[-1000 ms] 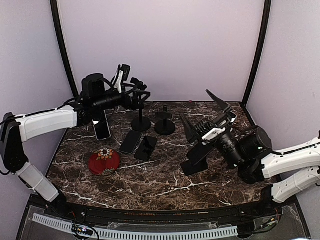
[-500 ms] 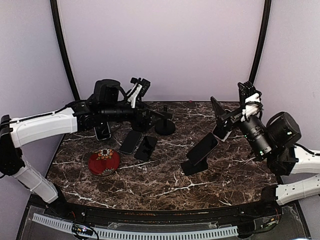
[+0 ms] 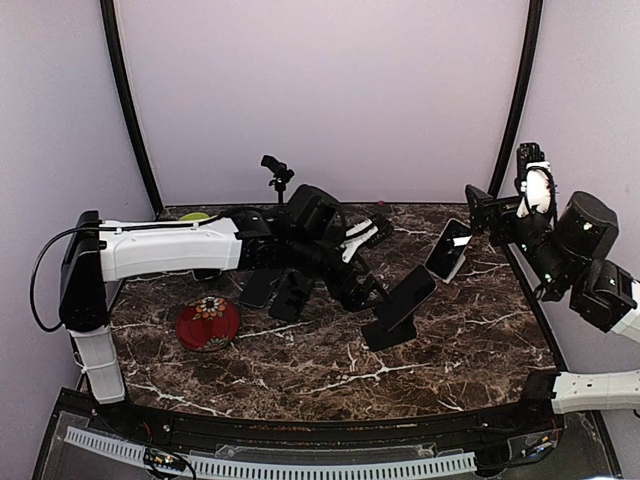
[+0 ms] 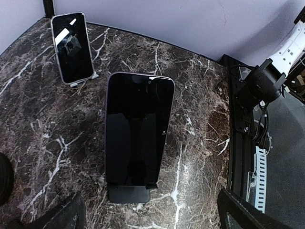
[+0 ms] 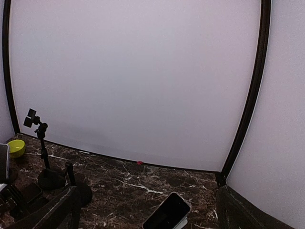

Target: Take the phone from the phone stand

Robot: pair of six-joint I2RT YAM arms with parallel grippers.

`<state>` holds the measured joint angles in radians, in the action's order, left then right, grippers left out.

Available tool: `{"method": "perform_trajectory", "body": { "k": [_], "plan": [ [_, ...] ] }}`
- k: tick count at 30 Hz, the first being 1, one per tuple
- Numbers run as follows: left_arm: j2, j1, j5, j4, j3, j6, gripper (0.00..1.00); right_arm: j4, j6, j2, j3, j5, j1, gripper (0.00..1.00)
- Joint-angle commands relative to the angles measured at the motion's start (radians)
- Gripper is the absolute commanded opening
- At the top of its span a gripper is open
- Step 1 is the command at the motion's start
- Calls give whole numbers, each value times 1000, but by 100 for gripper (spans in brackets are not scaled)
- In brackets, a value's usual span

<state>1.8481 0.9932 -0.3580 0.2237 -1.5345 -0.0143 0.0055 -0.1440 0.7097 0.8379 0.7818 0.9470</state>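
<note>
A large dark phone point(image 3: 408, 296) leans upright on a black stand point(image 3: 380, 335) in the middle of the table. In the left wrist view the phone point(image 4: 138, 129) fills the centre, resting on the stand's base point(image 4: 128, 193). My left gripper point(image 3: 370, 262) is open and empty, just left of the phone and apart from it; its fingers point(image 4: 57, 217) frame the bottom corners of that view. My right gripper point(image 3: 500, 200) is open and empty, raised high at the right. A smaller phone point(image 3: 448, 250) leans on a small white stand behind it, and also shows in the left wrist view point(image 4: 72, 47) and the right wrist view point(image 5: 167, 214).
A red round tin point(image 3: 208, 322) sits at the front left. Two dark phones point(image 3: 262, 285) point(image 3: 293, 295) lie flat beside the left arm. A clip stand point(image 3: 278, 175) and a yellow bowl point(image 3: 195, 216) stand at the back. The table's right edge point(image 4: 236, 143) is close to the stand.
My left arm swung from the back left to the middle, ending beside the phone on its stand. My right arm moved back to the right, away from the stand.
</note>
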Motion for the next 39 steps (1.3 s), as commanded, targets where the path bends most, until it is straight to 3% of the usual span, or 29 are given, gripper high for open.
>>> {"method": "perform_trajectory", "body": {
  "k": [1,15,39],
  "plan": [
    [57,17,-29,69,-87,-21,99,-136,114,13,17,-31,-54,100],
    [251,36,-7,80,-245,9,98,-151,170,-12,-21,-179,-218,100],
    [386,53,-26,103,-376,-5,99,-118,152,-41,-55,-170,-235,100]
  ]
}}
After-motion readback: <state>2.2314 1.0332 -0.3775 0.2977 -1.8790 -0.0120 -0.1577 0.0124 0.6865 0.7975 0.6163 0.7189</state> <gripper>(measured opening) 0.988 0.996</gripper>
